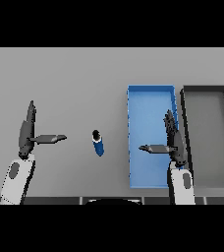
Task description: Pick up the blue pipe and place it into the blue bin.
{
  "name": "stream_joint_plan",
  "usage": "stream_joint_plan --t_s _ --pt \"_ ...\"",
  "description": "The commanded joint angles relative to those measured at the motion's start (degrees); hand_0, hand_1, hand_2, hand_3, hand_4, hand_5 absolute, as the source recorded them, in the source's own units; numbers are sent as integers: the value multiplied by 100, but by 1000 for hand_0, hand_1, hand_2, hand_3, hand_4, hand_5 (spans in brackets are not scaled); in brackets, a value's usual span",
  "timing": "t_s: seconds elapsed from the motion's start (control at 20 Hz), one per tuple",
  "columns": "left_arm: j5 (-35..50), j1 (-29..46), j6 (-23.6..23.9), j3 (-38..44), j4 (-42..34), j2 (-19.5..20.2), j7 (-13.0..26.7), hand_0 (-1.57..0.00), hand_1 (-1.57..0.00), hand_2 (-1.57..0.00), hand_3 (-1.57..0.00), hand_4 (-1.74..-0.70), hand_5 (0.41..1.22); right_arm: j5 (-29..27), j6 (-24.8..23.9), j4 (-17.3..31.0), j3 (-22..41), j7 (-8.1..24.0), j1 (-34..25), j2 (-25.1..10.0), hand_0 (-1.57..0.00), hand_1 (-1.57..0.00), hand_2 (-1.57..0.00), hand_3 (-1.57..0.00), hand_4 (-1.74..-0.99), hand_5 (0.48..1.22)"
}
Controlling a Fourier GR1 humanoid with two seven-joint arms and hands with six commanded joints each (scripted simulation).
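Note:
The blue pipe (98,142), a short blue tube with a dark open end facing up, stands upright on the grey table (74,78) near the middle. To its right sits the blue bin (146,103), a long shallow tray. My right hand (173,140) hovers over the bin's right side, fingers straight and thumb pointing left, holding nothing. My left hand (26,132) is at the left, fingers straight, thumb pointing right toward the pipe, a short gap away from it.
A dark grey bin (210,123) stands just right of the blue bin, their long walls almost touching. Bare table lies behind and to the left of the pipe.

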Motion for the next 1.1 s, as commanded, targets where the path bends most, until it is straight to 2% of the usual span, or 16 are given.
stream_joint_plan --t_s 0.0,0.25,0.3,0.35,0.4,0.45,0.6,0.75,0.95,1.05 --pt "2 0 0 6 1 1 -26 1 1 1 1 -1074 591 1 -7 0 3 0 -1 4 1 1 1 1 -1225 617" --pt "40 10 -37 43 3 46 -41 1 1 1 1 -1074 591 57 -48 0 45 11 -9 45 1 1 1 1 -1225 617" --pt "82 51 -836 -157 -70 493 -291 1 1 1 1 -1074 591 320 117 -168 242 -310 141 -204 1 1 1 1 -1225 617" --pt "149 66 -1359 -198 -73 842 -460 1 1 1 1 -1073 590 514 210 -333 379 -450 315 -382 1 1 1 1 -1224 618" --pt "172 -4 -1682 -264 30 979 -470 1 1 1 1 -1074 589 656 282 -408 513 -506 418 -446 1 1 1 1 -1225 618" --pt "180 -25 -1872 -321 39 1044 -499 1 1 1 1 -1076 587 746 298 -536 587 -424 432 -494 1 1 1 1 -1225 620" --pt "189 30 -2093 -375 -10 1156 -622 1 1 1 1 -1080 596 1012 229 -742 695 -327 552 -605 1 1 1 1 -1203 614" --pt "330 144 -2307 -406 -200 1262 -661 1 1 1 1 -1086 605 1024 193 -746 645 -107 535 -648 1 1 1 1 -1185 597" --pt "293 330 -2852 -777 -576 1368 -816 1 1 1 1 -1102 554 1023 248 -652 695 -259 452 -623 1 1 1 1 -1198 607" --pt "288 444 -2975 -1008 -805 1304 -664 1 1 1 1 -1124 514 1026 251 -682 689 -281 443 -648 1 1 1 1 -1205 611"
